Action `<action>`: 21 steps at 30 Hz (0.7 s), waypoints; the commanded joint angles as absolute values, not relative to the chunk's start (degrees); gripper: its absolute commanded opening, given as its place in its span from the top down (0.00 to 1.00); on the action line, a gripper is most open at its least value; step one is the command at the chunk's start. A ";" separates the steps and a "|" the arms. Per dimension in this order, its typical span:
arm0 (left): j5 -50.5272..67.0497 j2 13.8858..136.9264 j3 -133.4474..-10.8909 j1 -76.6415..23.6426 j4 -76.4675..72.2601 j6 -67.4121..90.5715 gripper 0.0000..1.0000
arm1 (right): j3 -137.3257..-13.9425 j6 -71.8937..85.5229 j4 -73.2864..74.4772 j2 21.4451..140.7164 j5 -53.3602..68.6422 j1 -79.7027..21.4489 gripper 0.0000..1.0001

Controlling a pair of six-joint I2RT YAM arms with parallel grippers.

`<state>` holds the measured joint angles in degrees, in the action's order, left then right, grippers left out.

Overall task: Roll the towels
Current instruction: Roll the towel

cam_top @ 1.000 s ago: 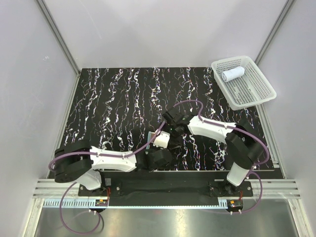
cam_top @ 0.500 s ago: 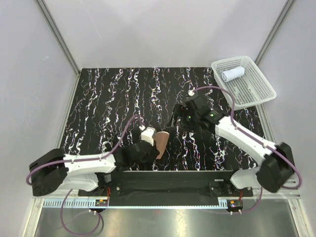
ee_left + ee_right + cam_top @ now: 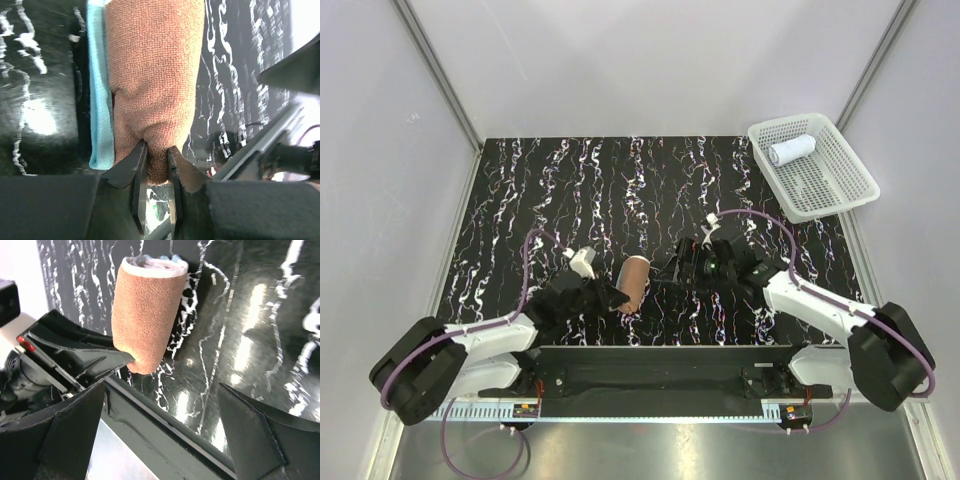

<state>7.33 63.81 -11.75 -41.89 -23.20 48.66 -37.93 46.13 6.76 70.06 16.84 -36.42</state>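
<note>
**Brown roll nipped by the left, right spread wide**

From overhead, catches the left gripper [image 3: 610, 298] low by the near edge of the table [image 3: 520, 200], nipped on the near end of the brown towel [image 3: 633, 283], which is rolled into a short cylinder pointing away from the arms. Finds the right gripper [image 3: 670, 270] just beside that roll, on its right and apart from it. Picks out, well off in the back right corner, the white towel [image 3: 791, 151], rolled and lying in the basket [image 3: 840, 190], seen in neither wrist view.

Up close on the left wrist, shows what overhead hides: fingers [image 3: 139, 170] drawn narrow with a fold of terry squeezed between them, and a teal edge [image 3: 99, 100] running down the roll's left side. On the right wrist, shows fingers [image 3: 75, 425] spread wide with nothing between them, plus the roll's far end with pale layers coiled inside.

No more huddle of both grippers mid-table, as a second ago: now sets them apart, left arm swung leftward, right jaws gone wider. Leaves white roll and basket unmoved.
</note>
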 commanded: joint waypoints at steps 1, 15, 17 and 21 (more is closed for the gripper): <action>15.72 64.51 -8.62 -37.98 -33.37 52.90 0.83 | -36.48 47.81 -7.99 72.49 22.15 -36.30 0.00; 25.57 72.59 -3.25 -26.55 -44.47 63.28 0.87 | -36.21 51.33 -34.44 95.18 23.47 -41.83 0.00; 26.45 73.21 -3.25 -25.05 -43.86 63.37 0.87 | -36.82 51.50 -36.12 97.90 23.47 -42.36 0.00; 28.47 76.10 -3.08 -22.59 -44.38 63.37 0.87 | -37.97 52.21 -38.40 101.24 23.29 -43.68 0.00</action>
<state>26.28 73.71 -4.21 -24.05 -43.68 63.31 -36.25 51.70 -33.08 99.42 23.66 -42.41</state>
